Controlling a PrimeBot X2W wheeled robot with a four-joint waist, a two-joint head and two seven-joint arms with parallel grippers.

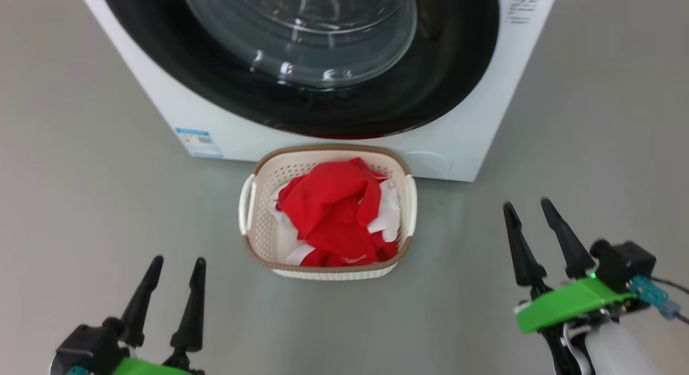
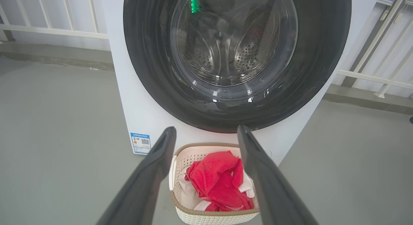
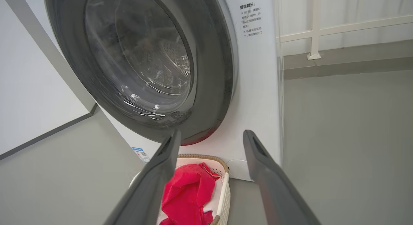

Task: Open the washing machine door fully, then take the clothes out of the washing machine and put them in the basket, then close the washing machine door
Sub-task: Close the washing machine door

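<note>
The left fingers (image 1: 194,305) rose from the lower left of the head view, spread apart and holding nothing, tips pointing toward the washing machine (image 1: 215,122). The right fingers (image 1: 521,251) stood at the lower right, likewise apart and empty, tilted slightly leftward above the grey floor (image 1: 81,203). Both sets were well clear of the basket (image 1: 264,224), which sat on the floor between them, just in front of the machine. The clothes (image 1: 334,213), red with white panels, lay bunched inside the basket, heaped about level with its brown rim. The washing machine door (image 1: 301,36) lay closed against the white front, its glass bowl showing the perforated drum behind.
</note>
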